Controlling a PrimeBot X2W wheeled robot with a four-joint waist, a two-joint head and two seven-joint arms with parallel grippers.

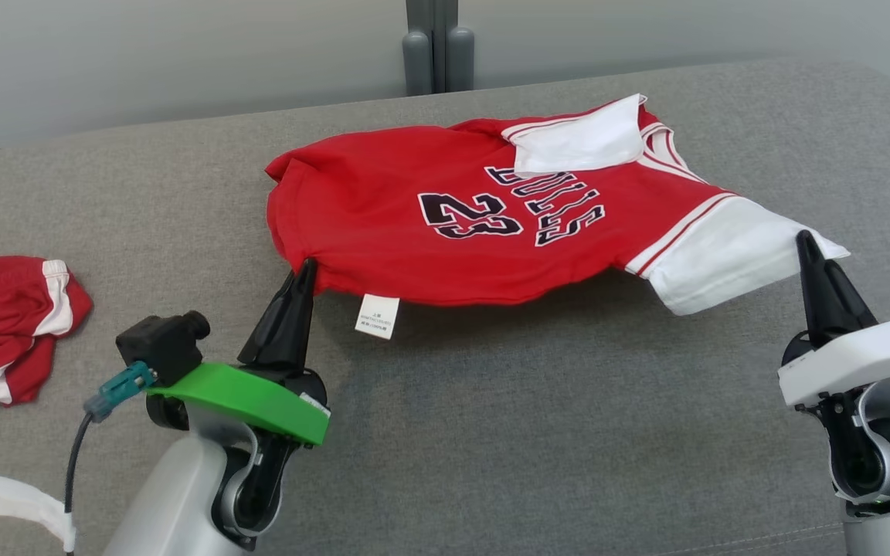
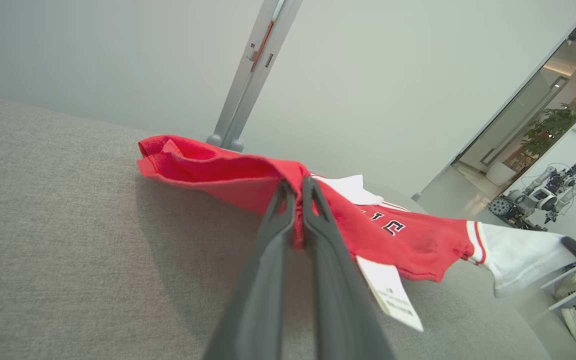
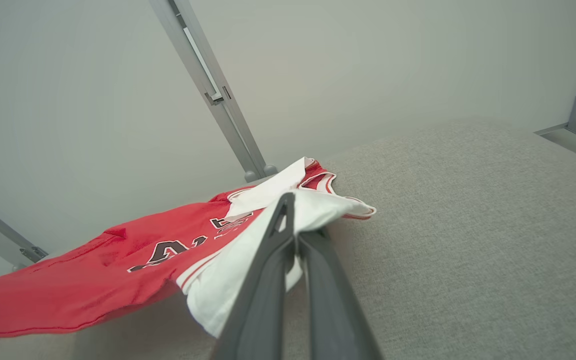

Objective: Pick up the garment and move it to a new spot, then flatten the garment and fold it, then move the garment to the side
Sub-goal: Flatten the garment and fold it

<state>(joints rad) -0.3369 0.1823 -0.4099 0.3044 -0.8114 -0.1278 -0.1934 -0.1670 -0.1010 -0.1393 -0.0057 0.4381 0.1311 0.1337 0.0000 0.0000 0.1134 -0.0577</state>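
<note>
Both pincers are pressed shut on cloth: the left pincer (image 1: 307, 269) pinches the red hem, and the right pincer (image 1: 805, 241) pinches the white sleeve of the one red number-23 jersey (image 1: 445, 232). The jersey hangs stretched just above the grey table (image 1: 530, 432), long axis running pincer to pincer, body beyond both tips, neither arm nearer. One other red-and-white garment (image 1: 5, 324) lies well off the left pincer's left.

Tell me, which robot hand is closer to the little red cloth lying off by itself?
Left. The left gripper, pinching the red edge of the jersey, is on the same side as the little red cloth. The right gripper grips the white sleeve at the far end.
</note>
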